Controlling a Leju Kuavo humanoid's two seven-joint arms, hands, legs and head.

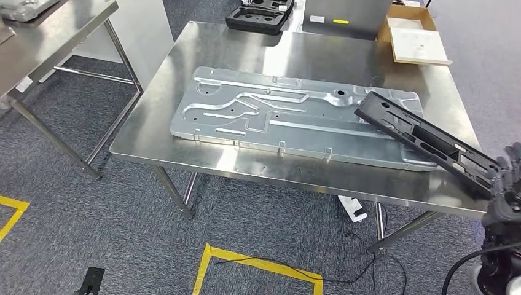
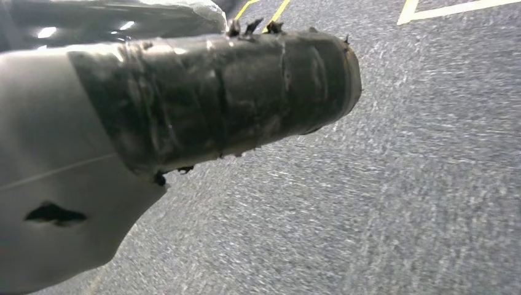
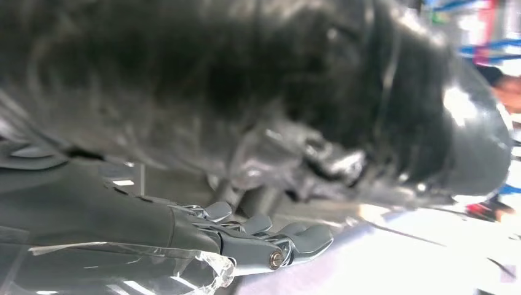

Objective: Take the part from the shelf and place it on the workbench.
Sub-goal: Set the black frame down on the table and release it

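A long black frame-like part (image 1: 418, 136) lies slanted across the right end of the steel workbench (image 1: 203, 150). Its far end rests on a large silver stamped panel (image 1: 276, 114). Its near end sticks out past the table's right edge, where my right hand (image 1: 505, 184) is open beside it. In the right wrist view the grey fingers (image 3: 289, 243) stretch out open under a blurred dark mass. My left hand (image 2: 221, 92) hangs over grey carpet, its taped thumb stretched out with nothing against it.
A second steel table (image 1: 49, 37) stands at the far left. Behind the workbench sit a black foam case (image 1: 258, 15) and a cardboard box (image 1: 418, 40) with a white sheet. Yellow floor tape (image 1: 258, 267) and a black cable (image 1: 368, 270) lie on the carpet in front.
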